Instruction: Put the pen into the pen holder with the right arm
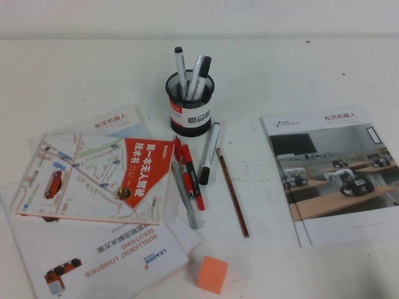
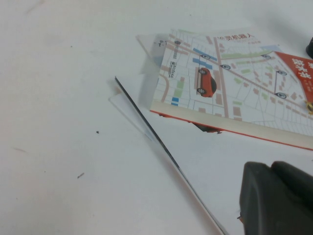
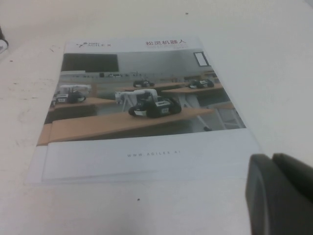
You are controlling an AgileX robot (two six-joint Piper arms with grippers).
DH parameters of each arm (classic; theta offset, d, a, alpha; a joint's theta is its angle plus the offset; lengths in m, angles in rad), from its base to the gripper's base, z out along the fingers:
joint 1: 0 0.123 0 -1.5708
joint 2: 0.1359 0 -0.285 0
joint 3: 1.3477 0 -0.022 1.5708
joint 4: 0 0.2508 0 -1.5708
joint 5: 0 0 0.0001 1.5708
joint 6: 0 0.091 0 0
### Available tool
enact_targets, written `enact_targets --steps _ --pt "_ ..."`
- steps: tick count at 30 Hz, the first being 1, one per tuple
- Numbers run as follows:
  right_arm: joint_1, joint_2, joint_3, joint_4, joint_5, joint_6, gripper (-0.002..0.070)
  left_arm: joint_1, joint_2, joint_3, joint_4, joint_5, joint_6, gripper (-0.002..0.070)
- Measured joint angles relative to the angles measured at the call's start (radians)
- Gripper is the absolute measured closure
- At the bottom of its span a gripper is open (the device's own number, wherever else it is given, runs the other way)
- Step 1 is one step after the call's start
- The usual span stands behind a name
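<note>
The pen (image 1: 209, 152) lay flat on the white table (image 1: 75, 68), just in front of the pen holder (image 1: 189, 103). Its small black end pointed up at the holder's base, its wide black cap pointed away, and nothing was gripping it. The holder stood upright with its white label band facing out, and a few other pens (image 1: 179, 62) were already poking out of its rim.

Moving out from the holder, there were two red pens (image 1: 187, 171) just beside the marker on the robot's left. They sat close together, with a grey pen half tucked under them. On the marker's other side ran a long reddish-brown pencil (image 1: 232, 192), angling away from the holder. Further out front, well clear of the holder, sat an orange cube (image 1: 212, 274).

To the holder's left and forward was a map booklet (image 1: 100, 177) with a little red car on it, lying on top of other sheets. A logistics brochure (image 1: 112, 261) lay beyond that. To the holder's right was a brochure (image 1: 333, 174) showing robots on benches.

The right gripper (image 3: 272, 166) was well away from the holder, low over the bare table at the near edge of the robot brochure. Its jaws were pressed together on nothing. The left gripper (image 2: 271, 171) was just as far from the holder on the other side. It sat by the stacked sheets under the map booklet, and its dark fingers looked closed on each other, holding nothing.
</note>
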Motion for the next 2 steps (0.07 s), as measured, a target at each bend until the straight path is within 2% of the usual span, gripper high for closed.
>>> enact_targets --steps 2 --pt "0.000 0.000 0.000 0.000 0.000 0.000 0.0695 0.000 0.000 0.000 0.000 0.000 0.000 0.0678"
